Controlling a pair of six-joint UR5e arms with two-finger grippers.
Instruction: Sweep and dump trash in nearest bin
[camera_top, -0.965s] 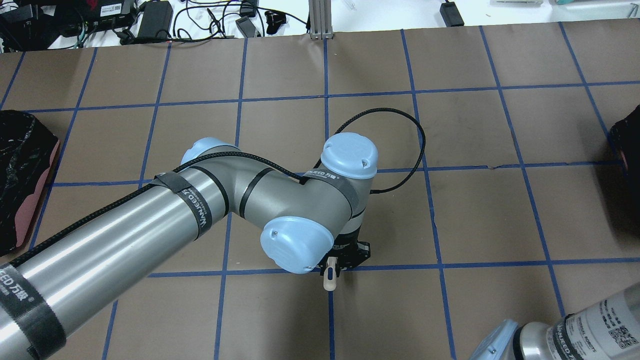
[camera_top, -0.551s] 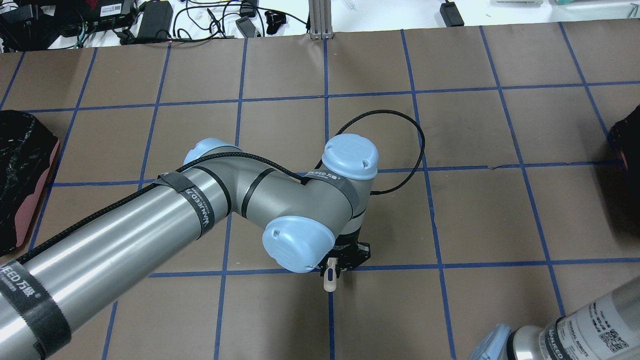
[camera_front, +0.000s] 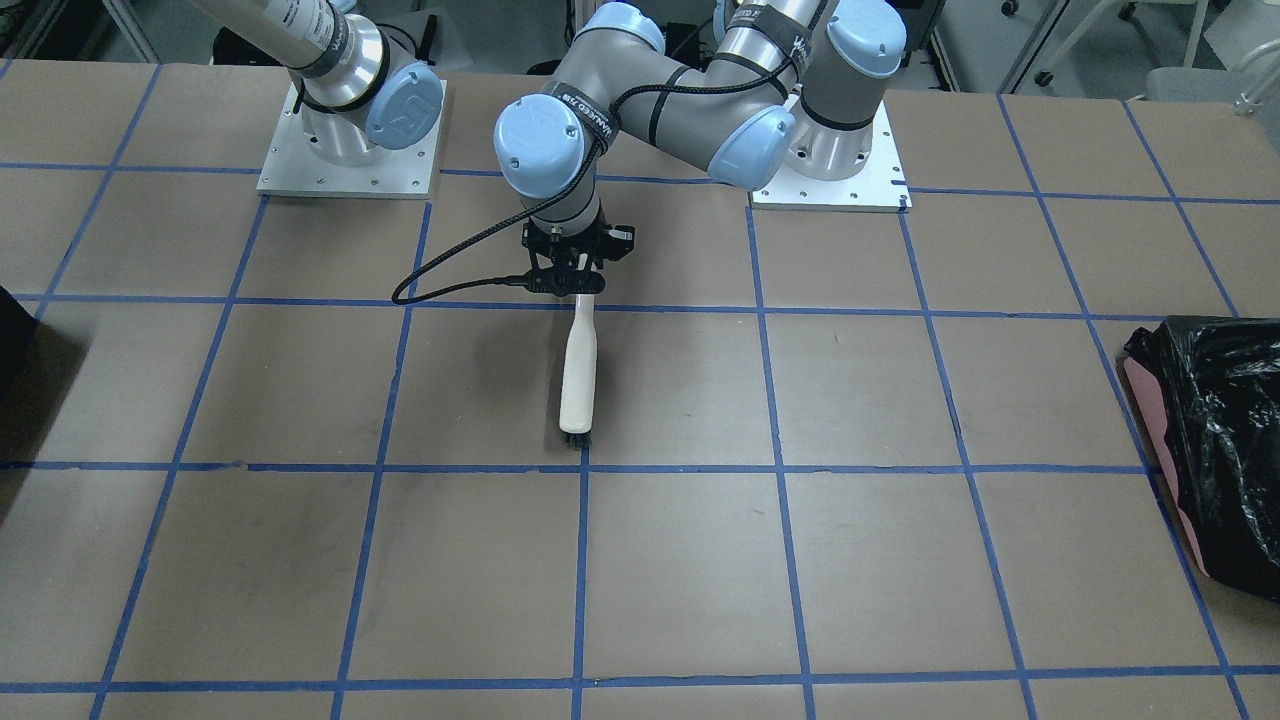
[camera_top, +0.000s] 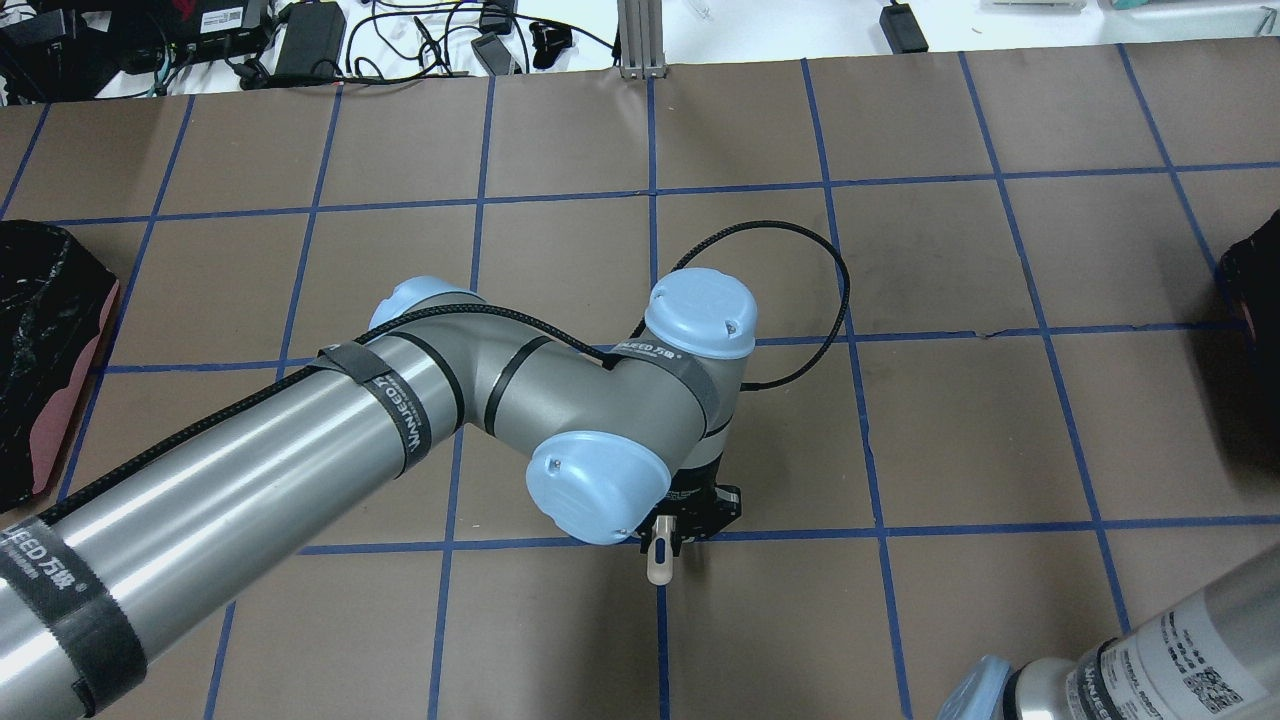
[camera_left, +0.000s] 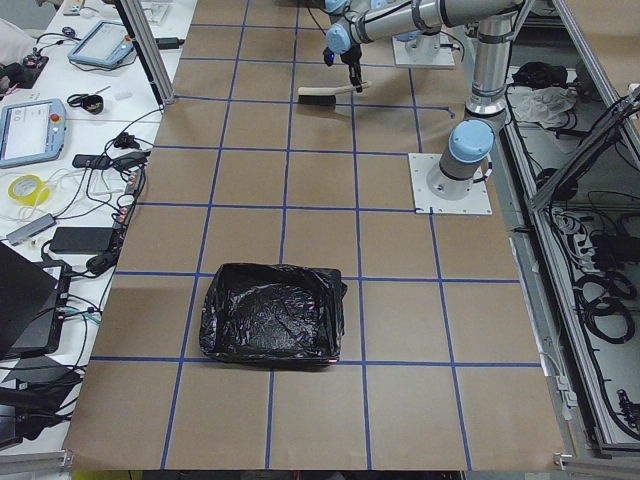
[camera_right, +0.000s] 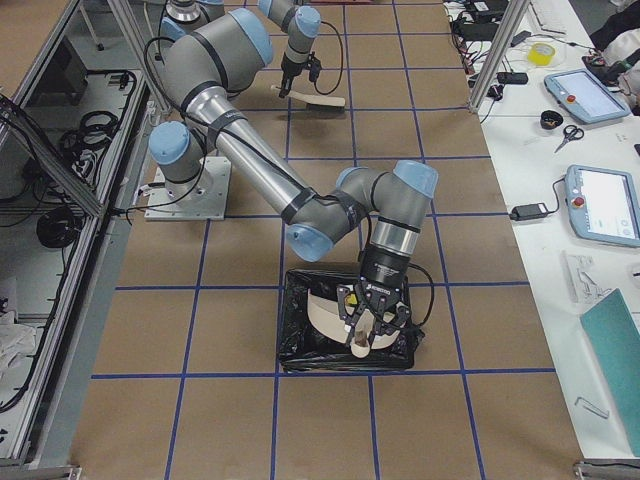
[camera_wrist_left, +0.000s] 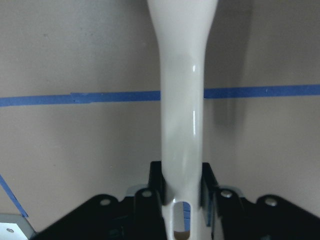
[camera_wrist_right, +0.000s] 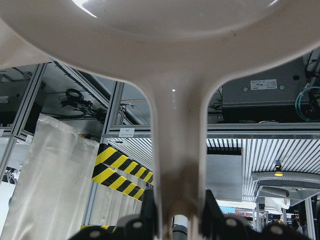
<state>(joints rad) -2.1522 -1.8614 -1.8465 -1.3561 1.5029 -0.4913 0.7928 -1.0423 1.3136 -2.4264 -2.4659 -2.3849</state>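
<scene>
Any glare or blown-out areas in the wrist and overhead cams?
Left wrist view: thin specular streak down the glossy cream plastic brush handle. Right wrist view: glare patch near the top of the cream plastic dustpan. Overhead view: white bench strip at the far edge is blown out.

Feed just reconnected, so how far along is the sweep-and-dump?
Done, it seems: sweeping, since no trash shows on the table. In hand: the right end effector holds the dustpan over the bin, apparently dumping; the left end effector holds the brush at mid-table. Left: finishing the dump; the pan's contents are hidden.
</scene>
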